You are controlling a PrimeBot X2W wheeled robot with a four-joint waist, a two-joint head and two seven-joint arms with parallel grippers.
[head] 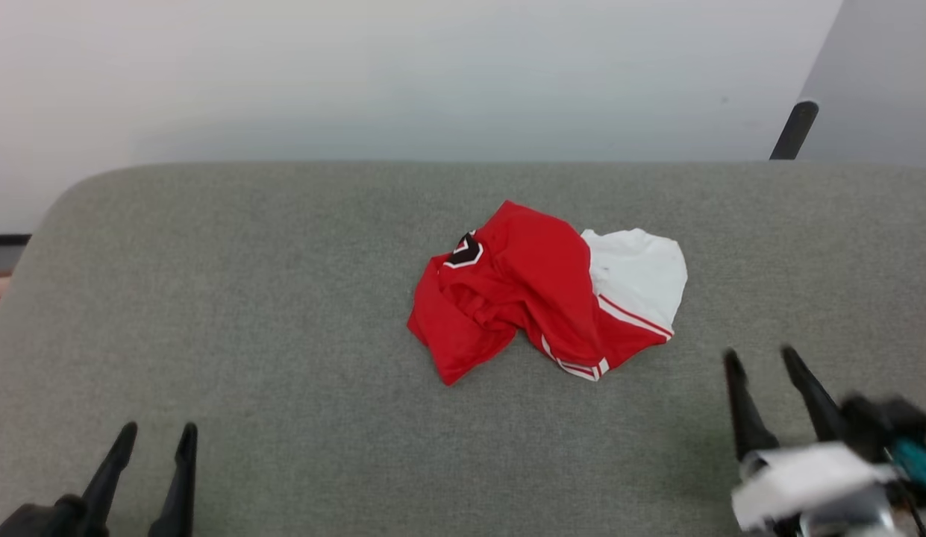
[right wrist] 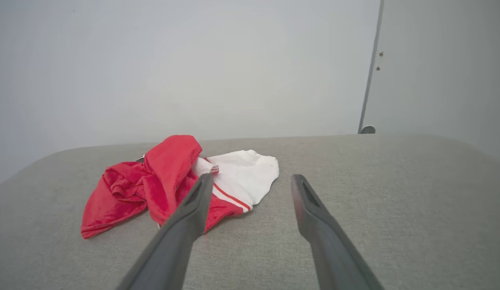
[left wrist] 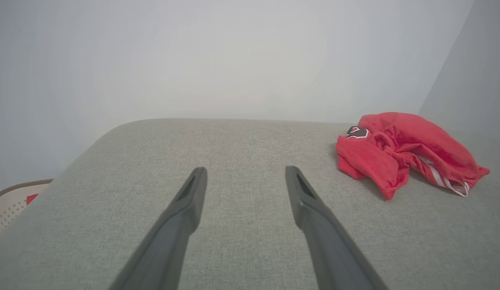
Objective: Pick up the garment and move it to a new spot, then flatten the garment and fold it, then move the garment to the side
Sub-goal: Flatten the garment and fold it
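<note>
The garment (head: pixel 541 291) lies crumpled in a heap near the middle of the grey cushioned surface (head: pixel 246 298): red cloth, one white sleeve on its right, striped trim, a black patch of lettering at its top left. My left gripper (head: pixel 155 432) stands open at the lower left, well short of the heap. My right gripper (head: pixel 761 356) is open at the lower right, a short way from the garment's right edge. The left wrist view has the garment (left wrist: pixel 403 151) far right of the open gripper (left wrist: pixel 245 173). In the right wrist view the garment (right wrist: pixel 169 181) lies ahead and left of the open gripper (right wrist: pixel 252 179).
A pale wall (head: pixel 433 74) rises behind the surface's rounded far edge. A dark post (head: pixel 793 130) stands at the back right. A pale perforated thing with a red patch (left wrist: pixel 16 199) sits beyond the surface's left edge. Bare grey cushion spreads all around the heap.
</note>
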